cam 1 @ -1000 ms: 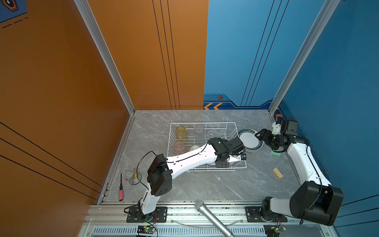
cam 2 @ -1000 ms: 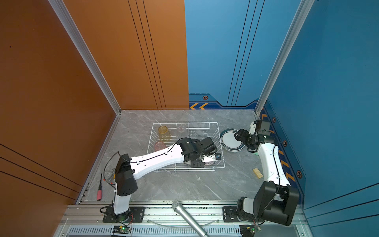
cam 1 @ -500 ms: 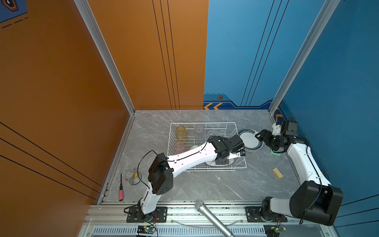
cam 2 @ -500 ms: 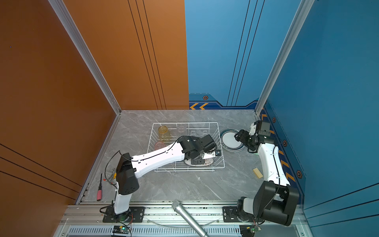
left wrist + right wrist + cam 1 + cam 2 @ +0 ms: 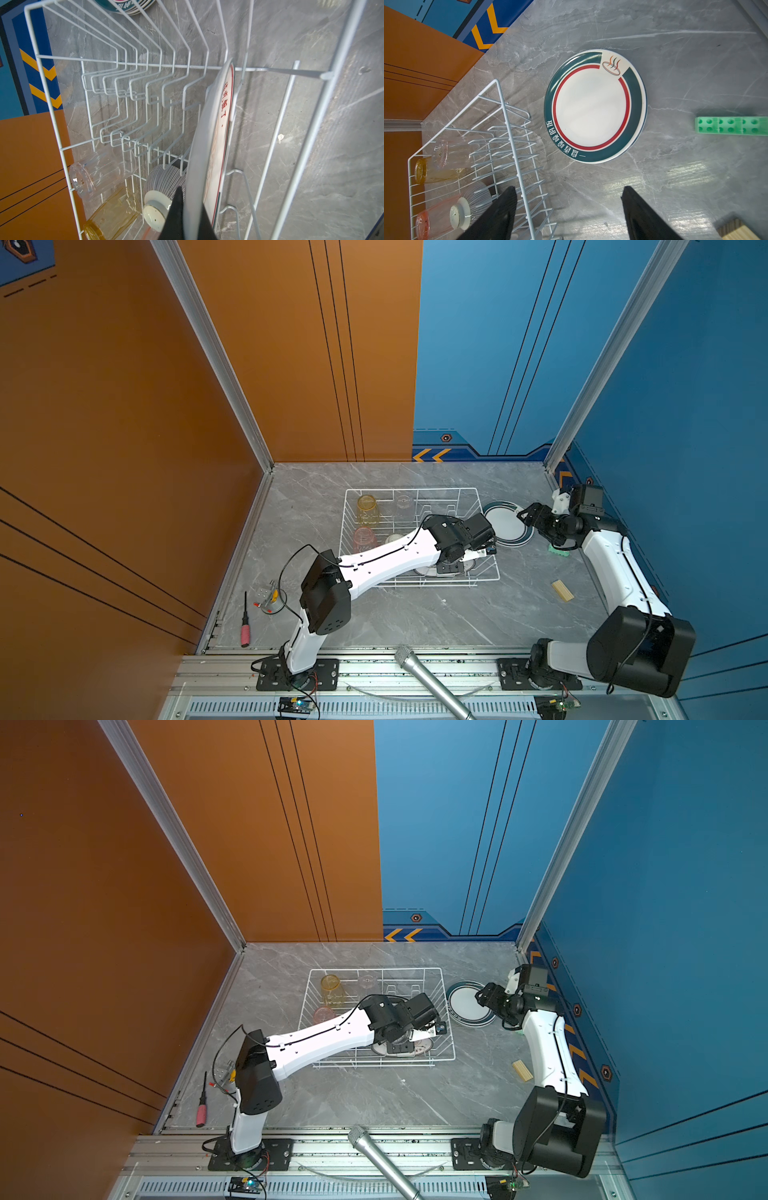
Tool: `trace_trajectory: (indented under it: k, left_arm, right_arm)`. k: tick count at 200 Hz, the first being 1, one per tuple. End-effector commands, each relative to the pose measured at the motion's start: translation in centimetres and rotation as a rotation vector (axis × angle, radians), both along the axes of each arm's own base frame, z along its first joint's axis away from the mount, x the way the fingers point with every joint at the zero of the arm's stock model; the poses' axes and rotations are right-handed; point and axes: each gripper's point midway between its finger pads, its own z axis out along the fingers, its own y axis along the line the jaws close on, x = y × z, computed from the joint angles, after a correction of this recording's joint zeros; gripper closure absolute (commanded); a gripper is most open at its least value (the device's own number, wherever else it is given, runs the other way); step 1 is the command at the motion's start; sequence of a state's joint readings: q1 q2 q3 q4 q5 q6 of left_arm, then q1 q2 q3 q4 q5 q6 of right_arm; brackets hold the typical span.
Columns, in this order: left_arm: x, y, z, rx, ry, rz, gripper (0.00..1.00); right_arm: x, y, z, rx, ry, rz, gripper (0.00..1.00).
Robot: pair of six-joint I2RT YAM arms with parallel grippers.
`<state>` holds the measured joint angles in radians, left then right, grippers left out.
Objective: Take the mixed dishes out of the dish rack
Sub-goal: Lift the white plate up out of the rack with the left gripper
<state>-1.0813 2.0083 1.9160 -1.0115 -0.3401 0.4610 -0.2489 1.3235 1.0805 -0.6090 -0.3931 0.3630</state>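
Left jaws pinch a lettered plate (image 5: 203, 149) at the lower right of the rack (image 5: 411, 489) in a top view; lifting straight clear of the wires looks wisest, right jaws spread.

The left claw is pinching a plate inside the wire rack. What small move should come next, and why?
Probably a gentle lift straight up. The left gripper is shut on the rim of the plate, which sits among the wires of the rack, so pulling sideways would likely snag. Once clear, it can join the plate stack on the table.
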Motion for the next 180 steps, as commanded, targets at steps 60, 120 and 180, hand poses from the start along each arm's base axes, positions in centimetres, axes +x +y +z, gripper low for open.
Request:
trace_trajectory:
  k: [60, 120, 180]
  left_arm:
    - [2.0, 1.9, 9.8, -0.247, -0.104, 0.122, 1.0]
    - [2.4, 3.5, 11.7, -0.351, -0.062, 0.188, 1.0]
    - [3.9, 4.8, 13.1, -0.497, 0.013, 0.277, 1.0]
  right_arm:
    - [0.0, 0.2, 1.1, 0.0, -0.045, 0.013, 0.22]
    - [0.2, 0.7, 1.4, 0.015, -0.062, 0.033, 0.23]
    - [0.7, 2.4, 2.2, 0.073, -0.127, 0.096, 0.23]
